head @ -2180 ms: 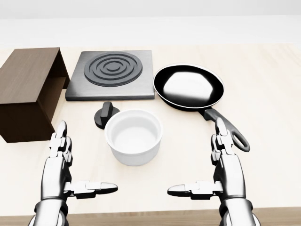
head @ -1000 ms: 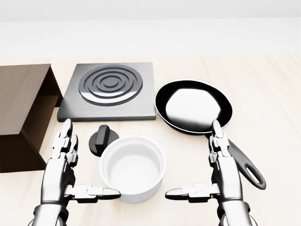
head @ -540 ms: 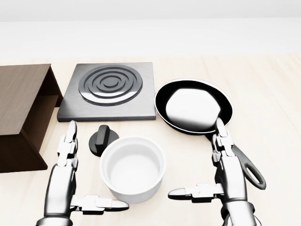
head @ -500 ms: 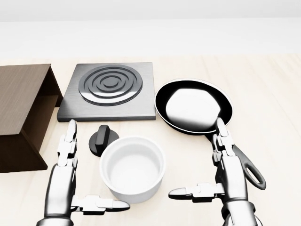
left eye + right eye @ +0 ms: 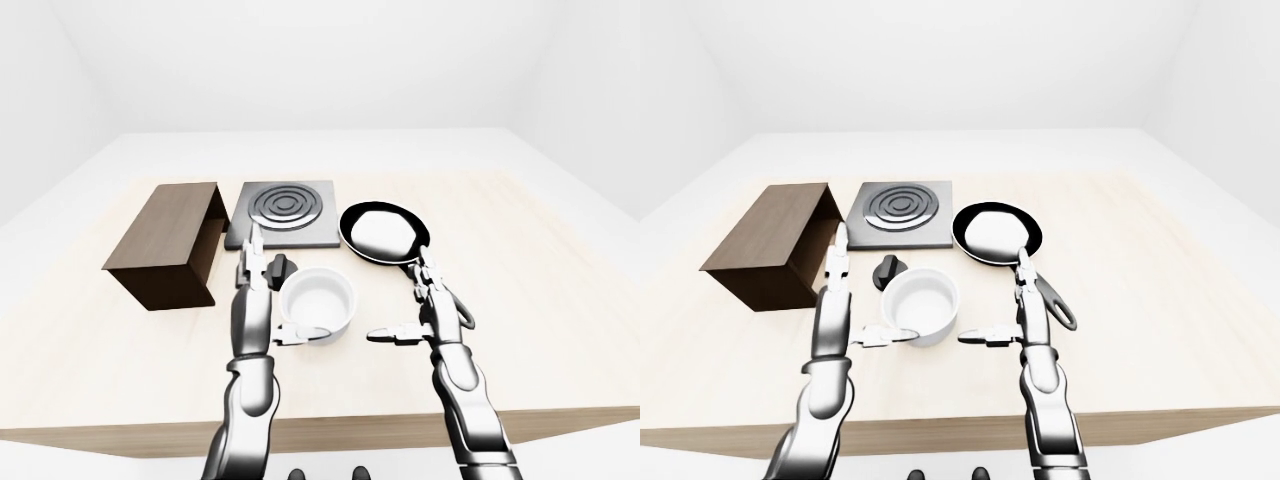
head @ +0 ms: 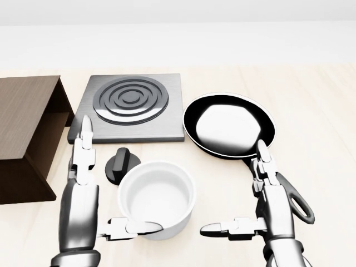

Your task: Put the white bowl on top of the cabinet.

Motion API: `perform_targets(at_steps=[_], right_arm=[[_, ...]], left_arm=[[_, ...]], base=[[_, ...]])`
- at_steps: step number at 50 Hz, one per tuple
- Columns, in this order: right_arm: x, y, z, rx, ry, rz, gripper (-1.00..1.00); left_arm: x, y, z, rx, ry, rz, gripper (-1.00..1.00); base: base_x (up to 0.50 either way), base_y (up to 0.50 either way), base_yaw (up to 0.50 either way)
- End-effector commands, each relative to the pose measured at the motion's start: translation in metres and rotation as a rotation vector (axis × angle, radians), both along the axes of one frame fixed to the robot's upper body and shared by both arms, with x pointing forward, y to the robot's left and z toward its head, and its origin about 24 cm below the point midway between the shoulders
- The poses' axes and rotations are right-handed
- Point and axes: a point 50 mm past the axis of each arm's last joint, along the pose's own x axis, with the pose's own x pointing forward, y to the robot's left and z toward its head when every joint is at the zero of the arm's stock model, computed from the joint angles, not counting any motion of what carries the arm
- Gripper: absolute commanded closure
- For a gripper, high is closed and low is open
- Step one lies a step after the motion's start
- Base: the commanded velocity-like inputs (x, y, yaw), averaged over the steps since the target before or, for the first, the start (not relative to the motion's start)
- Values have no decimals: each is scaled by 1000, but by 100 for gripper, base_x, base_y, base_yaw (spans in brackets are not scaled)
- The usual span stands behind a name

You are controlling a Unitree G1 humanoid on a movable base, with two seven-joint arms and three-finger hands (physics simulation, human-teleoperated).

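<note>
Two robot hands, both spread open: left robot hand (image 6: 83,189) upright, thumb touching the white bowl (image 6: 157,198); right robot hand (image 6: 266,203) upright beside it, near the worktop's (image 6: 322,139) bottom edge.

Colours on the pale wood counter (image 6: 311,100)

White bowl (image 6: 157,198), dark brown cabinet (image 6: 25,133), grey ringed hotplate (image 6: 130,107), black pan (image 6: 228,126) and knob (image 6: 122,164).

Both arms glossy chrome-silver with rounded segmented shells, left robot hand (image 6: 83,183) and right robot hand (image 6: 267,206) same finish, three jointed fingers each.
</note>
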Motion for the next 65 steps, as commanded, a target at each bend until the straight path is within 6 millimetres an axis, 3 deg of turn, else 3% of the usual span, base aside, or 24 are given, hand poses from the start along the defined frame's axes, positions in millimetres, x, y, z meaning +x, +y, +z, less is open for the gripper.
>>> perform_targets(at_steps=[1, 11, 17, 30, 46, 57, 65], right_arm=[[1, 0, -1, -3, 2, 3, -100], [2, 0, -1, 1, 4, 4, -100], [2, -1, 0, 9, 5, 5, -100], [1, -3, 2, 14, -1, 4, -100], [1, -3, 2, 14, 1, 5, -100], [1, -1, 1, 11, 1, 9, -100], [0, -2, 2, 13, -1, 10, -100]], left_arm=[[4, -8, -4, 97, -36, 72, -100], [11, -15, -10, 191, -38, 86, -100], [13, -20, -1, 315, -153, 181, -100], [-11, -47, 0, 567, -151, 25, -100], [-20, -49, 14, 615, -187, 6, -100], [-18, -51, 7, 663, -151, -14, -100], [-14, -55, -14, 702, -79, -44, -100]], base=[[0, 0, 0], [0, 0, 0], [0, 0, 0], [0, 0, 0], [0, 0, 0], [0, 0, 0], [0, 0, 0]])
